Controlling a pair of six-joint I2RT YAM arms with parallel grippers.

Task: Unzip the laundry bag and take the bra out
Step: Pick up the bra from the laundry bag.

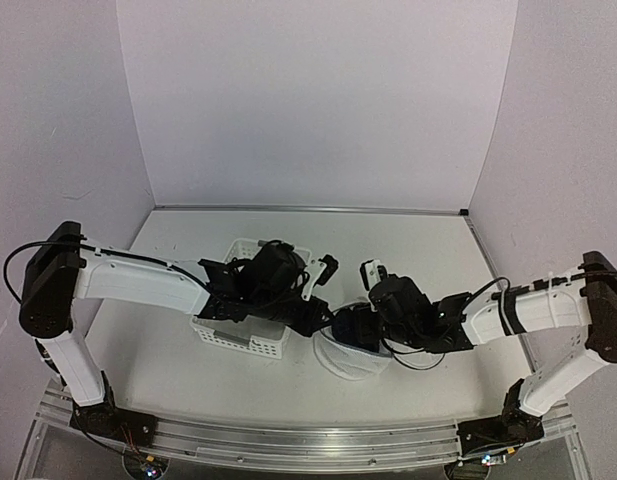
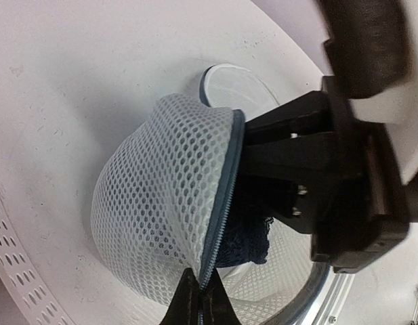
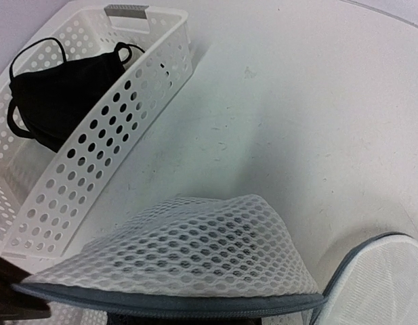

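Note:
The laundry bag (image 1: 354,364) of white mesh lies on the table between both arms, its domed lid (image 2: 161,196) lifted along the grey zipper edge (image 2: 225,193). My left gripper (image 2: 200,302) is shut on that zipper edge at the lid's lower end. My right gripper (image 2: 253,139) reaches in under the lid with its fingers close together and their tips hidden by the mesh. Dark fabric, the bra (image 2: 248,240), hangs below them above the bag's floor. In the right wrist view the lid (image 3: 195,250) covers my fingers.
A white lattice basket (image 1: 238,342) stands left of the bag, under my left arm. In it lies another black garment with thin straps (image 3: 53,98). White walls close in the table on three sides.

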